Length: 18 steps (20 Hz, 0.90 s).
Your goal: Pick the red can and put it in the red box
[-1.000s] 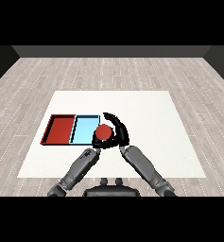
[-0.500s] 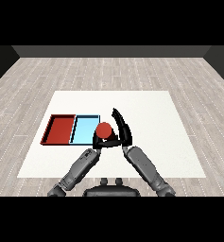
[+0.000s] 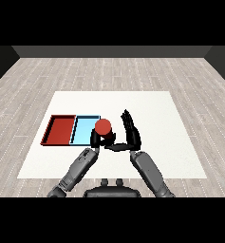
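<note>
A: Fingers first: what are they doing?

B: The left hand point(image 3: 96, 139) is curling its fingers around the red can point(image 3: 103, 128), just below the middle of the frame. The right hand point(image 3: 131, 134) is standing with its fingers straight and together, pointing toward the top of the frame, and its thumb is reaching left toward the can's base. I cannot tell whether the thumb is touching the can.

A: And nearer than that?

B: Two grey forearms are coming in from the lower part of the frame, the left one slanting up to the right, the right one slanting up to the left, so the hands are meeting near the centre.

A: Where is the can sitting?

B: It is upright in the left hand, overlapping the right end of the light blue tray point(image 3: 83, 129); whether it is resting on anything is not clear.

A: Farther out?

B: The red tray point(image 3: 60, 130) is lying just left of the blue one, side by side, both on the white table point(image 3: 152, 109). Beyond the table, a grey plank floor point(image 3: 112, 71) is stretching toward the top of the frame.
</note>
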Tool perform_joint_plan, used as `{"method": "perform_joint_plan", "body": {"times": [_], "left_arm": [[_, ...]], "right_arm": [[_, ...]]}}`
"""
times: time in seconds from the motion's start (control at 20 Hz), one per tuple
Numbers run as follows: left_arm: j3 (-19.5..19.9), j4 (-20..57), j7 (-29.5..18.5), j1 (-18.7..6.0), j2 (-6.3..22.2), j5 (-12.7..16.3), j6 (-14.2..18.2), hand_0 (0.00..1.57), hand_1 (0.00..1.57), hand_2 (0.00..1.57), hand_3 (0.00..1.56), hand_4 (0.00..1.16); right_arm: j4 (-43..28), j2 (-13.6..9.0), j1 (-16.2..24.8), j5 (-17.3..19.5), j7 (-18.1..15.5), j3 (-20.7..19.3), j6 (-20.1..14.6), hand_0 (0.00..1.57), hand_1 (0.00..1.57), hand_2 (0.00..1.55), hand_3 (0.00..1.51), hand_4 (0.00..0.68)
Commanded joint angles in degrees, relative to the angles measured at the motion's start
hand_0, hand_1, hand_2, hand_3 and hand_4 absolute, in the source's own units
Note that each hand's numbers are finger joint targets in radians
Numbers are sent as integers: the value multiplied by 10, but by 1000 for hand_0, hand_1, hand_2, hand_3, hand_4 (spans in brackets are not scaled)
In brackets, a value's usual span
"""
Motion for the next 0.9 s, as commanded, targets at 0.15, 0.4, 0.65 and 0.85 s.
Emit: {"method": "perform_joint_plan", "body": {"times": [0.15, 0.4, 0.65, 0.85], "left_arm": [[47, -29, 39, -4, 35, -25, -17, 1571, 1571, 1571, 1472, 1127], [101, -63, 34, 25, 94, -16, -46, 1571, 1571, 1571, 1479, 1126], [147, -88, 122, -1, 193, -25, -44, 1571, 1571, 1571, 1490, 1118], [171, -44, 123, 17, 235, -49, -55, 1571, 1571, 1571, 1490, 1120]], "right_arm": [[-93, -35, 60, -51, 4, -65, 56, 0, 0, 0, 0, 0], [-72, -66, 96, -55, -28, -107, 85, 0, 0, 0, 0, 0], [-144, -116, 199, -110, -24, -158, 123, 0, 0, 0, 0, 0], [-127, -108, 187, -90, -15, -166, 105, 0, 0, 0, 0, 0]]}}
